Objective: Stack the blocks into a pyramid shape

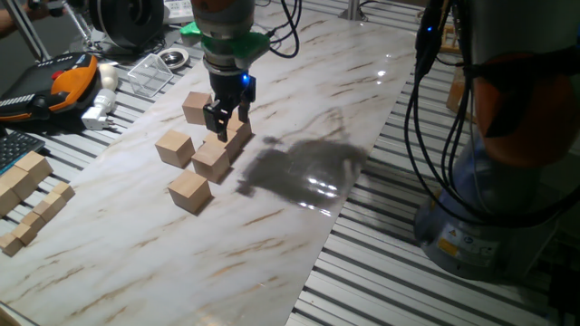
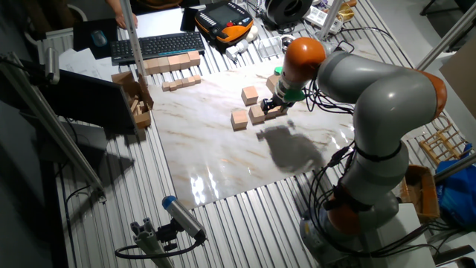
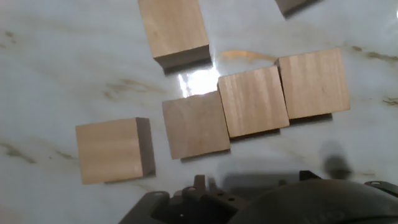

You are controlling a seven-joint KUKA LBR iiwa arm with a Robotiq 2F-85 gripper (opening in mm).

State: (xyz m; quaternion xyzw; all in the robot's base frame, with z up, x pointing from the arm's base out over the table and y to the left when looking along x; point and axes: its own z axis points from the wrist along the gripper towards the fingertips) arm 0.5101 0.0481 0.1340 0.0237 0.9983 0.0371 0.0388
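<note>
Wooden blocks point(image 3: 252, 101) lay scattered on the marbled worktop point(image 1: 299, 81). Three sat edge to edge in a row, forming what looked like the pyramid's base, while others stood apart nearby. The claw point(image 1: 219, 119) hovered low over that row; its fingers were spread, and it seemed to carry nothing.

Judging by this, the base was laid and the second tier not yet begun. To do the next step well, the claw should take a loose block point(image 3: 114, 150) squarely across opposite faces, lift clear, and set it over a seam between two base blocks, lowering gently so the row is not nudged apart.
</note>
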